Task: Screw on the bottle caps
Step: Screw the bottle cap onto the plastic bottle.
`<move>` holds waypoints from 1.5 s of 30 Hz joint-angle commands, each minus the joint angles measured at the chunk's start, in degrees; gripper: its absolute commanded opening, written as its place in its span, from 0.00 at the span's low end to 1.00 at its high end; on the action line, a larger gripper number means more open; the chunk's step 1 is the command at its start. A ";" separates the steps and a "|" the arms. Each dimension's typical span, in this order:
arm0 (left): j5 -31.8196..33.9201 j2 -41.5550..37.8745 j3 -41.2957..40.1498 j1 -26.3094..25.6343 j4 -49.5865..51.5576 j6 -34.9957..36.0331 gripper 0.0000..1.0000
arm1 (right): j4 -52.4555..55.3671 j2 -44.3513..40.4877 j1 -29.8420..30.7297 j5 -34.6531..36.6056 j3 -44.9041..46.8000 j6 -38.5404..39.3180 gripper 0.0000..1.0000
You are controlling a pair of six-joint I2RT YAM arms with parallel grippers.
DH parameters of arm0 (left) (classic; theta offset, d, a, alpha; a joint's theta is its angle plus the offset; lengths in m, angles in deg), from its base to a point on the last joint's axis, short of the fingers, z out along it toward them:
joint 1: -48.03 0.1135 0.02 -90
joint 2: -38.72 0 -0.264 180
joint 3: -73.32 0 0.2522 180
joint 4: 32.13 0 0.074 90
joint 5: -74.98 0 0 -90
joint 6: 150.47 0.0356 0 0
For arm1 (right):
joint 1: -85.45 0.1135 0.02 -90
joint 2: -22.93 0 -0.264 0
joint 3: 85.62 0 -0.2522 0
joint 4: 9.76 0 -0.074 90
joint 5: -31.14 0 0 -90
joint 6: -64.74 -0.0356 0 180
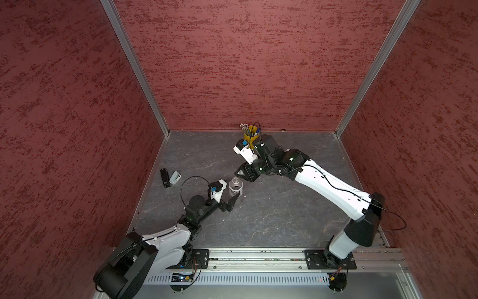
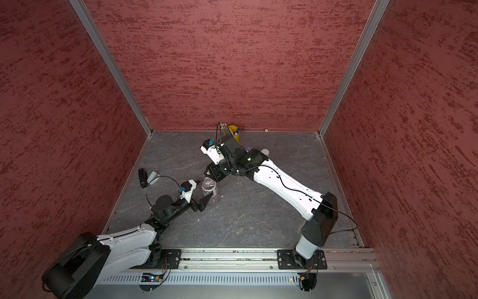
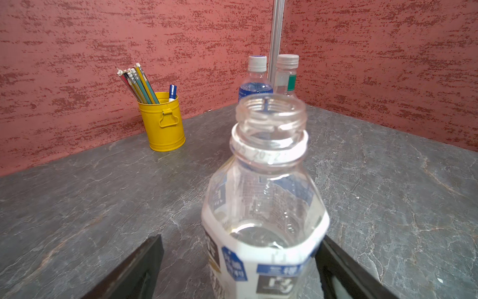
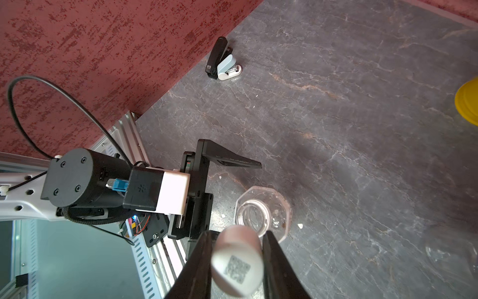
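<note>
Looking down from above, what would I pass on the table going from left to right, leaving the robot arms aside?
Black stapler → pale blue stapler → open clear bottle → yellow pencil cup.

3 btls [image 3: 263, 207], 3 caps [image 4: 236, 264], 1 cup [image 3: 163, 124]

A yellow pencil cup [image 3: 163, 124] holding pencils [image 3: 137, 82] and a blue pen [image 3: 172, 93] stands well ahead of the jaws of the left gripper [image 1: 232, 188]. A black stapler [image 1: 164, 177] and a grey stapler [image 1: 175, 178] lie touching, well off to those jaws' left, on the grey table [image 1: 271, 220]
</note>
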 commanded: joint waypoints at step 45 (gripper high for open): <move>-17.80 11.12 6.12 2.81 -8.85 -0.27 0.59 | 9.09 8.41 4.80 11.41 -7.69 2.66 0.29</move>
